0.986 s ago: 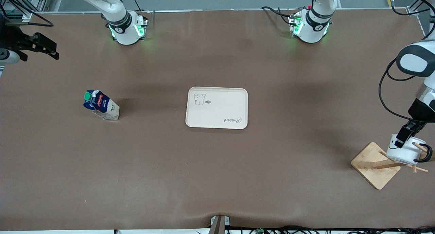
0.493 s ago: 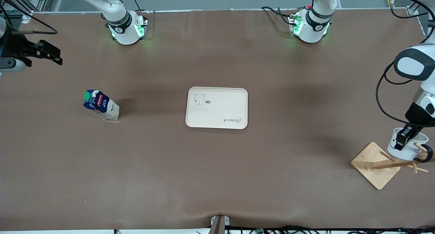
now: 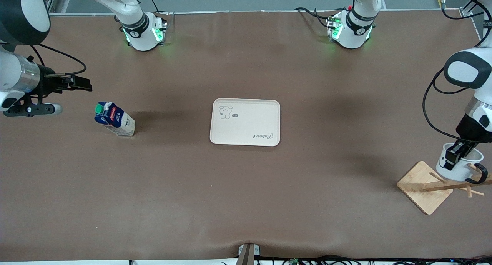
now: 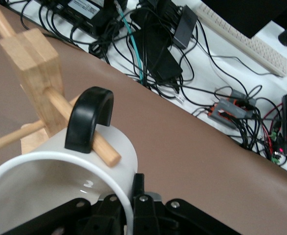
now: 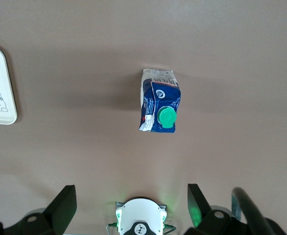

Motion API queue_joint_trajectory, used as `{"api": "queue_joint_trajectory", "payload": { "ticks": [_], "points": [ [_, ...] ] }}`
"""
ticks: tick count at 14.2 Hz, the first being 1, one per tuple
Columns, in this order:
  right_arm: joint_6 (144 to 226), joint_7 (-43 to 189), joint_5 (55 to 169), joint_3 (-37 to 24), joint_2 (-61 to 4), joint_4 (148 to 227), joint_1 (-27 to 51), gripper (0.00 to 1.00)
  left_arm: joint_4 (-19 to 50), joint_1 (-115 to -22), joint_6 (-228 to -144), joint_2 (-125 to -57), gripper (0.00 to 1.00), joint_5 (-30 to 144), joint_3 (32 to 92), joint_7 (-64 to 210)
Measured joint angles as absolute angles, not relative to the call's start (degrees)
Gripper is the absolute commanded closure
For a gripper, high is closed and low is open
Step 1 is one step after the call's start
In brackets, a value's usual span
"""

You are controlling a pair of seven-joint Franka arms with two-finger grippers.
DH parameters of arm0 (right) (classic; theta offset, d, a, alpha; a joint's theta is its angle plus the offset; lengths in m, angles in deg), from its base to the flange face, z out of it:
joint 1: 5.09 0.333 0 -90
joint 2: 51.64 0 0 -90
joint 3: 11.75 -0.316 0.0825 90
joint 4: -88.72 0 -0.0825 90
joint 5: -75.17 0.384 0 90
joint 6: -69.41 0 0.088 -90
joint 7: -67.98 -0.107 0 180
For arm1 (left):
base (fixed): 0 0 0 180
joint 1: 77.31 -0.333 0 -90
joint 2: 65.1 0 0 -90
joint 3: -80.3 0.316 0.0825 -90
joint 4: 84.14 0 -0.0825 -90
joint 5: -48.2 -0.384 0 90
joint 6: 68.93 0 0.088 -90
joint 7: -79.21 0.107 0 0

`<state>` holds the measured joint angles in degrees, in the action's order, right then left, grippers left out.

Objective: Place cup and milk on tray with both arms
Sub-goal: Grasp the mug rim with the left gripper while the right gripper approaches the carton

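I have the left end effector (image 3: 454, 156) clamped on the wall of the cup (image 3: 459, 166), one finger inside the rim and one outside, at the left arm's end of the surface. The cup hangs by its black loop handle (image 4: 88, 117) on a peg (image 4: 87, 131) of the wooden stand (image 3: 425, 186), so I judge it has to slide off along that peg before it can travel. It looks like glazed ceramic: stiff, fairly heavy for its size, slick, and likely to chip if it knocks the stand, and a pinch on one wall may let it swing, so I would move it slowly and keep it level. The right end effector (image 3: 77, 84) hangs with its fingers spread wide apart, over the surface just beside the milk (image 3: 114, 119) toward the right arm's end; the right wrist view looks straight down on the carton's green cap (image 5: 166, 116), with the carton clear of both fingers (image 5: 61, 207). The carton stands on the surface and appears to be light cardboard that dents under a hard squeeze; I would take it across the flat sides below the gable. The tray (image 3: 245, 122) lies empty mid-surface, well apart from both.
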<state>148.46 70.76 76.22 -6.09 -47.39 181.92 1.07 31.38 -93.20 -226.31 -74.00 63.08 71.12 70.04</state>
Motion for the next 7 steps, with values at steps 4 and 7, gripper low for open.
{"api": "queue_joint_trajectory", "payload": {
  "ticks": [4,7],
  "points": [
    [144.5,70.5,76.2,-6.2,-47.2,181.6,1.1,0.00,31.2,-93.2,-214.0,-68.2,1.00,63.1,70.7,68.4],
    [144.6,69.7,76.2,-6.7,-45.5,181.4,1.7,0.00,31.1,-93.2,-204.8,-64.1,1.00,63.2,68.3,62.7]
  ]
}}
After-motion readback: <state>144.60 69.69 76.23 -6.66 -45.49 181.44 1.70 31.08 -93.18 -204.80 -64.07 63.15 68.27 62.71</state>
